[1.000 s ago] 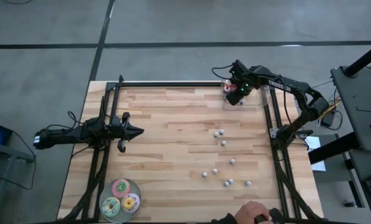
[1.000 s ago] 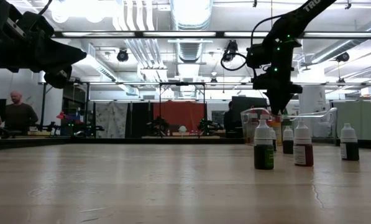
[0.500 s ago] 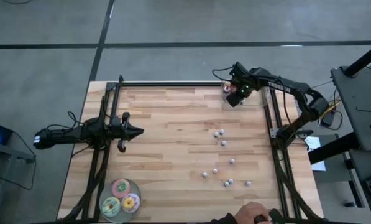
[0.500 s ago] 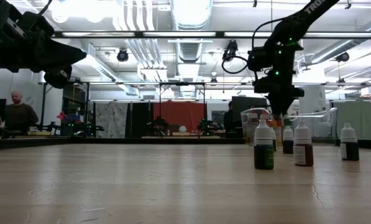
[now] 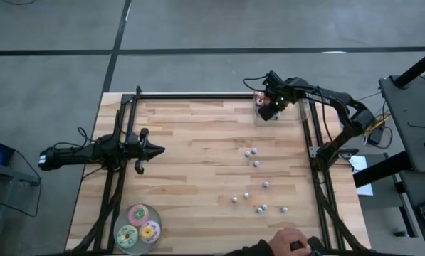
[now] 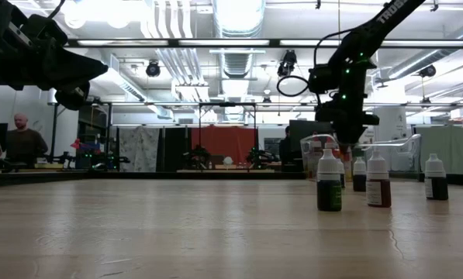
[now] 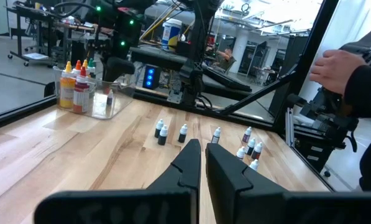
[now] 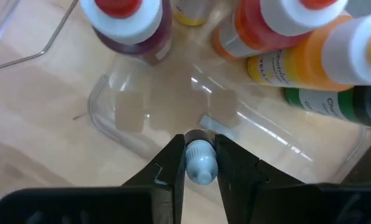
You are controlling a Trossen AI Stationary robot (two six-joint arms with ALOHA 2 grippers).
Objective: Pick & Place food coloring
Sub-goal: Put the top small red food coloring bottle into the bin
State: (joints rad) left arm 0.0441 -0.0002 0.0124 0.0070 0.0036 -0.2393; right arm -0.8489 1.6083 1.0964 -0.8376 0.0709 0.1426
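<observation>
A tiny pale-capped food coloring bottle (image 8: 201, 160) is pinched in the right hand (image 8: 201, 163), hung directly above the clear plastic bin (image 8: 141, 134) at the wooden desk (image 5: 191, 163)'s far corner; the left hand (image 7: 201, 163) is kept nearly closed, empty.

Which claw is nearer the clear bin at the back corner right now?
Right. The right claw hangs directly over the clear bin, gripping a small bottle. The left claw sits far across the table at its left side.

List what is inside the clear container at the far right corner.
The clear container holds upright bottles: red, orange, yellow and green ones. The right tool hangs above it, gripping a pale-capped bottle whose body is hidden.
</observation>
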